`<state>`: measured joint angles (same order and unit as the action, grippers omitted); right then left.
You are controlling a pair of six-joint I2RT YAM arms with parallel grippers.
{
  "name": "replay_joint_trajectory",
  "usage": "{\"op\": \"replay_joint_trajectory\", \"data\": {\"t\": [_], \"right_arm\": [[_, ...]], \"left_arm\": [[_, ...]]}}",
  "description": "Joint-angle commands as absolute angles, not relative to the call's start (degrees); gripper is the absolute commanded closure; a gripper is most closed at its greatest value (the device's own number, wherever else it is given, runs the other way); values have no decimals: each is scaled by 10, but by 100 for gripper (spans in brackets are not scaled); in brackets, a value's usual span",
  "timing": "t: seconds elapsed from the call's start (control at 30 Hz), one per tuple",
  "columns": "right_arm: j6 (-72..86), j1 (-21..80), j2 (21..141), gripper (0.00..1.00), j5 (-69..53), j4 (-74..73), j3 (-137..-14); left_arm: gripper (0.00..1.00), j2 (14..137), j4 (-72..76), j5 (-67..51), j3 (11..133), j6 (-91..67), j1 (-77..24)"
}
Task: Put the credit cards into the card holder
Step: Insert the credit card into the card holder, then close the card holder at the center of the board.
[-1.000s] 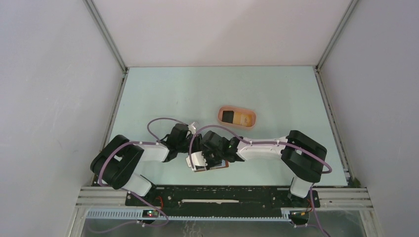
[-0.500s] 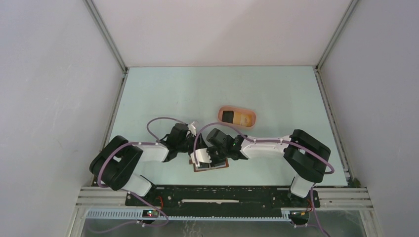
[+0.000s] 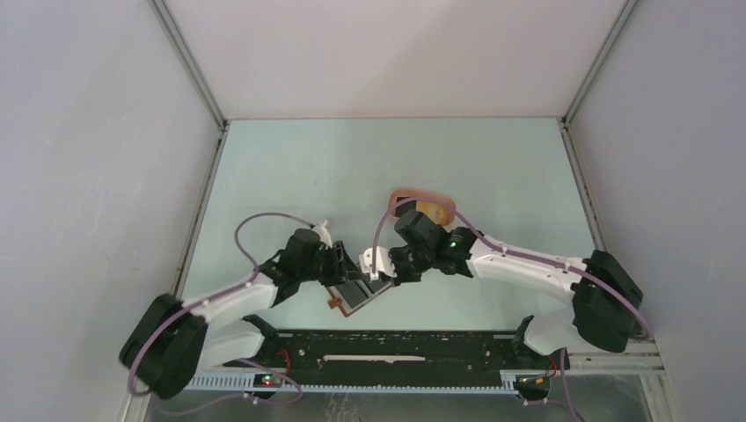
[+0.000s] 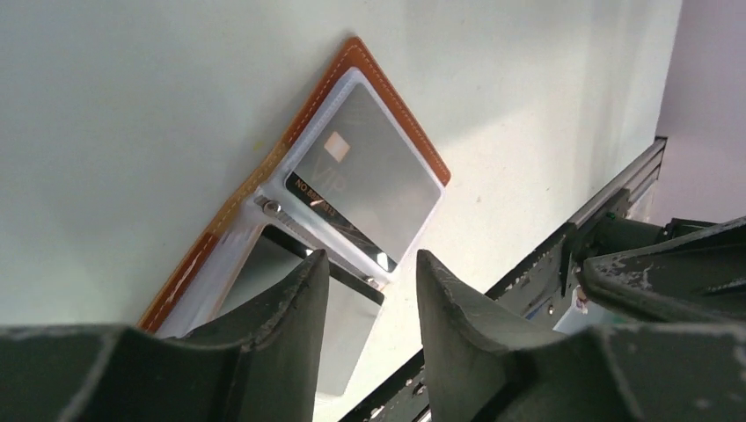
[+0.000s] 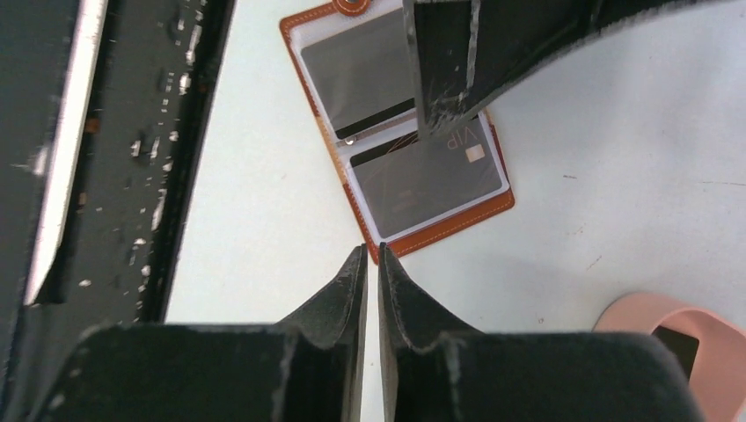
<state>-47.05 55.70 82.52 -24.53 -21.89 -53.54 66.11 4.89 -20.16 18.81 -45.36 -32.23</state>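
The card holder (image 3: 356, 297) lies open on the table, reddish-brown with clear pockets. A dark credit card marked VIP (image 4: 369, 185) sits in one pocket, and a grey card with a black stripe (image 5: 356, 79) sits in the other. My left gripper (image 4: 369, 268) hovers open over the holder's striped-card half, with nothing between its fingers. My right gripper (image 5: 369, 255) hangs just off the holder's corner (image 5: 387, 251), its jaws closed and empty. A tan-yellow card (image 3: 431, 209) lies in the pink tray.
The pink oval tray (image 3: 406, 195) stands behind my right arm, and a black card (image 5: 676, 345) shows in it. The black rail (image 5: 114, 158) along the table's near edge runs close to the holder.
The right gripper has risen over the card holder, which now lies open. The right jaws stayed closed and the left jaws widened.
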Motion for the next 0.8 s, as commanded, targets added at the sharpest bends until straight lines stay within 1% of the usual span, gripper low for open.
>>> {"op": "replay_joint_trajectory", "data": {"t": [0.0, 0.07, 0.13, 0.23, 0.33, 0.37, 0.47, 0.57, 0.77], "right_arm": [[-468, 535, 770, 81, -309, -301, -568], [-466, 527, 752, 74, -313, -315, -573], [-463, 515, 737, 68, -324, -323, -574], [-435, 480, 723, 51, -362, -325, -574], [-419, 443, 725, 35, -431, -346, -574], [-420, 432, 730, 33, -471, -360, -574], [-417, 409, 735, 30, -522, -380, -574], [-412, 399, 735, 28, -529, -378, -574], [-410, 400, 746, 23, -524, -377, -574]], "left_arm": [[52, 540, 5, -140, 160, -424, -320], [50, 476, -18, -122, 152, -414, -320], [46, 414, -39, -101, 146, -404, -320], [40, 333, -61, -80, 134, -394, -320], [37, 282, -54, -69, 120, -403, -320], [34, 270, -56, -63, 118, -405, -320], [25, 253, -60, -48, 114, -411, -320], [16, 258, -68, -35, 115, -419, -320], [7, 288, -95, -5, 122, -427, -320]]}}
